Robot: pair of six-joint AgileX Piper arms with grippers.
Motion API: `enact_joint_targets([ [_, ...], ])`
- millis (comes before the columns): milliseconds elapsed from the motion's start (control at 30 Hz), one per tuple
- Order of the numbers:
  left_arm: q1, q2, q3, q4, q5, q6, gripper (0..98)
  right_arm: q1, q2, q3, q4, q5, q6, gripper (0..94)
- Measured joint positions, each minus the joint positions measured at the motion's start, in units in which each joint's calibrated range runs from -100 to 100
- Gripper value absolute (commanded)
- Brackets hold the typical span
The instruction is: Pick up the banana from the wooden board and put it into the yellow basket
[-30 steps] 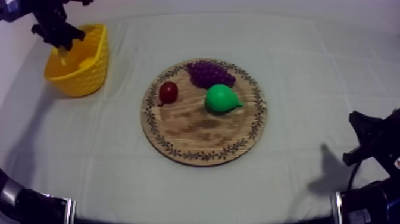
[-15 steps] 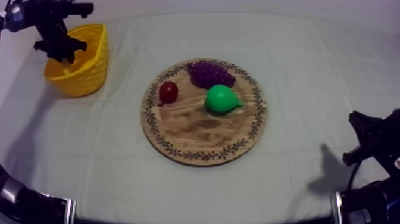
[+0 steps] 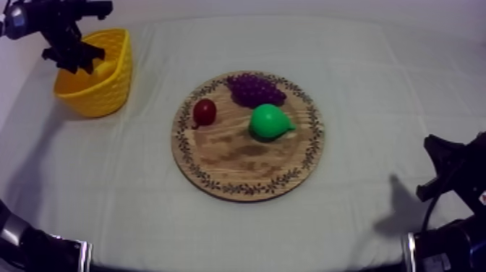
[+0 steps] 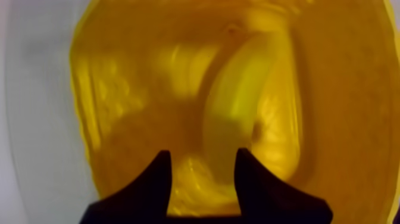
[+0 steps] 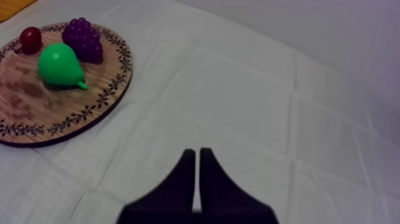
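The banana (image 4: 250,113) lies curved on the floor of the yellow basket (image 4: 333,71), and from above the banana (image 3: 105,68) is a paler patch inside the yellow basket (image 3: 108,90) at the far left. My left gripper (image 3: 75,62) hovers over the inside of the basket. Seen from its own wrist, my left gripper (image 4: 202,179) is open, nothing between its fingers, the banana beyond them. My right gripper (image 5: 197,173) is shut into a narrow wedge over bare cloth, and rests low at the right edge as my right gripper (image 3: 437,173).
The round wooden board (image 3: 239,163) sits mid-table with the grapes (image 3: 254,88), a green pear (image 3: 269,121) and a small red fruit (image 3: 205,112). From the right wrist, the board (image 5: 36,119), pear (image 5: 59,65), grapes (image 5: 83,39) and red fruit (image 5: 30,39) lie beyond open cloth.
My left gripper has shifted slightly above the basket and turned a little. The fruit on the board and the right arm have not moved.
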Motion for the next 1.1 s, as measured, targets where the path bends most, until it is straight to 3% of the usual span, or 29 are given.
enact_joint_targets([
  [233,0.0,-3.9,4.6,0.80,-5.4,0.0,10.0,0.0,0.0,0.0,0.0,0.0,0.0,0.5],
  [333,0.4,-7.5,8.3,1.25,-8.7,0.2,3.6,0.0,0.0,0.0,0.0,0.0,0.0,0.5],
  [667,3.6,-29.5,29.2,2.00,-22.1,2.9,0.2,0.0,0.0,0.0,0.0,0.0,0.0,0.5],
  [867,6.3,-47.4,44.3,2.74,-25.2,5.7,0.1,0.0,0.0,0.0,0.0,-0.2,0.0,0.5],
  [967,6.2,-56.6,53.1,4.64,-27.9,5.8,0.1,0.0,0.0,0.0,0.0,0.0,0.0,0.5],
  [1100,4.0,-69.7,64.6,9.50,-31.3,3.3,0.1,0.0,0.0,0.0,0.0,0.0,0.0,0.5],
])
